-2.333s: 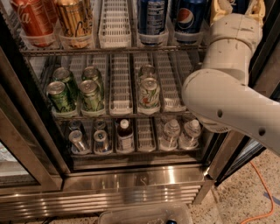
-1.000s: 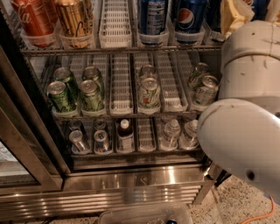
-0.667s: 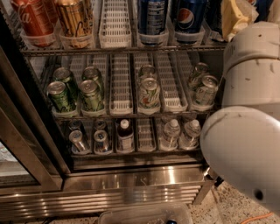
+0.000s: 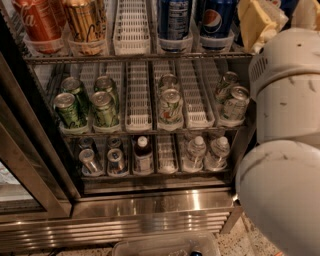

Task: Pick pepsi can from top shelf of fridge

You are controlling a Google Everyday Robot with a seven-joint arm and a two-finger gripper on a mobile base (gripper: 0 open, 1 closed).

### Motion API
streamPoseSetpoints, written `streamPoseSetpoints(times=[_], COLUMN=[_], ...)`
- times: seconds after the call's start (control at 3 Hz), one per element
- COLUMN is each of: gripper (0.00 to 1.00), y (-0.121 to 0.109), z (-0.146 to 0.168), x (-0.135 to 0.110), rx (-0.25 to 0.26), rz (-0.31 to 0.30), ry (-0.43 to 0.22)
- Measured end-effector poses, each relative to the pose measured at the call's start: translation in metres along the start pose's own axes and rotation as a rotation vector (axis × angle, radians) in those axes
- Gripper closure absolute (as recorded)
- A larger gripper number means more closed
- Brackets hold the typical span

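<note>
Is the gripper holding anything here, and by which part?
Cannot tell. The gripper sits at the right end of the top shelf, something blue showing by it; no hold is visible.

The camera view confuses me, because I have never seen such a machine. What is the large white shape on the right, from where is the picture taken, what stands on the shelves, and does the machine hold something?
The large white shape is the robot's arm, seen from very near. There is only one camera, and it looks past the arm into a drinks fridge; the picture does not show where the camera is mounted. The tan piece at the top right is the gripper, the robot's hand, up at the top shelf. On that shelf stand a red can, a gold can, a blue can with small print and a blue can with a round logo. The middle shelf holds green cans. The bottom shelf holds small cans and bottles. Whether the gripper holds anything, I cannot tell.
</note>
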State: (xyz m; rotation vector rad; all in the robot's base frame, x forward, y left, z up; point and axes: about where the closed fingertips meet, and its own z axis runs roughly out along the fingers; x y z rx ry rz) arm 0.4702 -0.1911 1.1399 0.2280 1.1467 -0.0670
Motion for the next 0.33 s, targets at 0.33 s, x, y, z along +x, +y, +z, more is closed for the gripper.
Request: streamPoseSetpoints(times=[0.33], gripper=[1.0], y=[0.0093], z=[-0.0083], x=[-0.002], rx=[-0.049], rz=[0.044], ry=[0.019])
